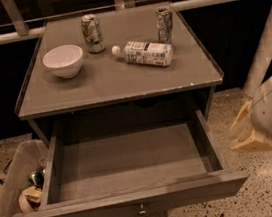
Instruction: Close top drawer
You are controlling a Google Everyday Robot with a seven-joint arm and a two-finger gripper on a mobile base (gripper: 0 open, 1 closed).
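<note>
The top drawer (pixel 134 201) is a wide, shallow grey wooden drawer, pulled far out of the cabinet toward me. Its inside (pixel 133 159) is bare. A small metal knob (pixel 141 209) sits at the middle of its flat front panel. My gripper (pixel 246 133), cream-coloured on a white arm, hangs at the right of the drawer, just outside its right side wall and near the front corner. It does not touch the drawer.
On the cabinet top (pixel 97 85) stand a white bowl (pixel 63 61), two cans (pixel 92 33) (pixel 164 24) and a lying plastic bottle (pixel 144 54). A clear bin (pixel 16 185) with items sits on the floor at the left. A white slanted post (pixel 263 47) rises at the right.
</note>
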